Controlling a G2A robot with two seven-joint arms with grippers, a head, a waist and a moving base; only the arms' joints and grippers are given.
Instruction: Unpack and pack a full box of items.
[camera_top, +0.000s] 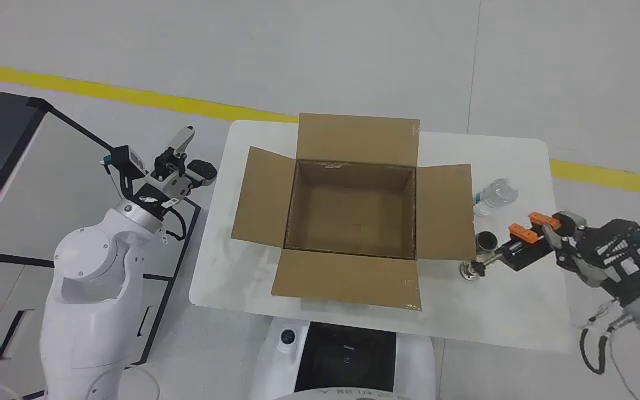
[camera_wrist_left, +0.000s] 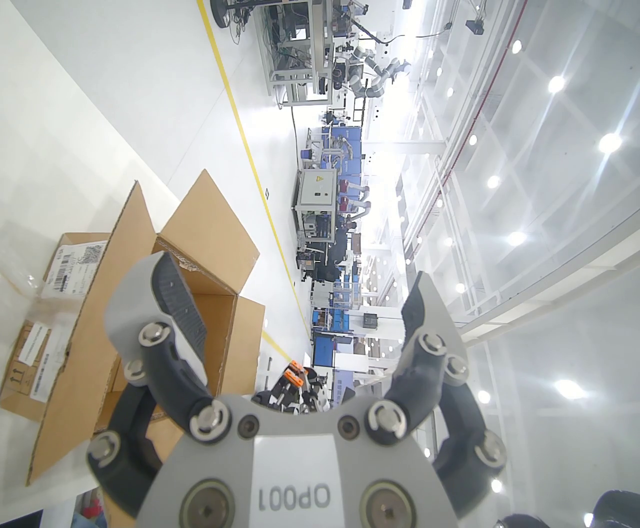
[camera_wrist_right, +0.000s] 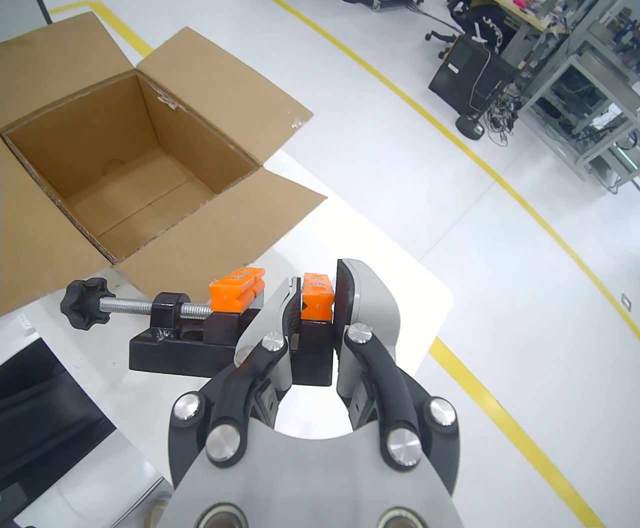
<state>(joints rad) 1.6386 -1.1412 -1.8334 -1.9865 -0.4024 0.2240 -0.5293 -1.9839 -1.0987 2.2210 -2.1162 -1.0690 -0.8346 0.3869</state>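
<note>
1. Right gripper (camera_wrist_right: 320, 305) squeezes the little black vise (camera_wrist_right: 185, 345).
2. Its long screw points at the open box (camera_wrist_right: 200, 145), just beside it on the left.
3. Left gripper (camera_wrist_left: 290, 285) has its fingers spread wide, far away.

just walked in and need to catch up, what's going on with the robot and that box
The right gripper is shut on one end of a small black-and-orange vise, holding it beside the right flap of the open cardboard box on the table. The box looks empty inside. The left gripper is open and empty, off the table's left side. A clear plastic item and a small dark round one sit near the vise.
</note>
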